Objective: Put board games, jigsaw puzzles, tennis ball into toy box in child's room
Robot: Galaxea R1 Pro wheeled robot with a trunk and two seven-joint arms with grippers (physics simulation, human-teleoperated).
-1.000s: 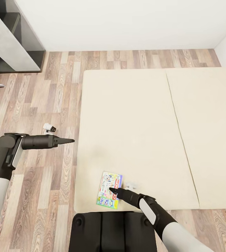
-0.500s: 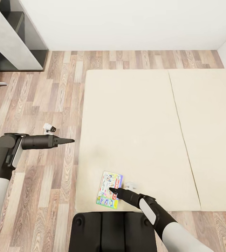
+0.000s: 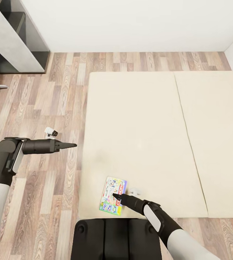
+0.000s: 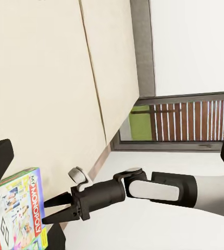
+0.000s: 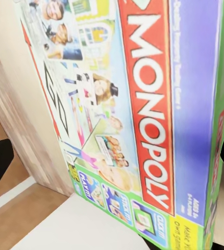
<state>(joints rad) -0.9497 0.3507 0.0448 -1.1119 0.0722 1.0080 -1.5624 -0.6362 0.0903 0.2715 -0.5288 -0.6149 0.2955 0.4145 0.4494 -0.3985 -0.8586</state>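
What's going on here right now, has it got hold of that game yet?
I can't tell clearly. The right gripper is at the board game, a Monopoly box, near the corner of the bed closest to the robot. The left wrist view shows its fingers spread around the box, but whether it has hold of it yet isn't clear. The left gripper is held out over the wood floor beside the bed, carrying nothing.

Plain beige on the bed (image 3: 138, 126), one thin darker seam down it. Pale green and blue on the board game (image 3: 113, 195), busy print, a red band with white MONOPOLY lettering. Streaky brown and grey planks on the floor (image 3: 51, 108). White wall (image 3: 130, 21) far off. Grey and black shelf unit (image 3: 11, 39) far left. Black grippers, white arms.
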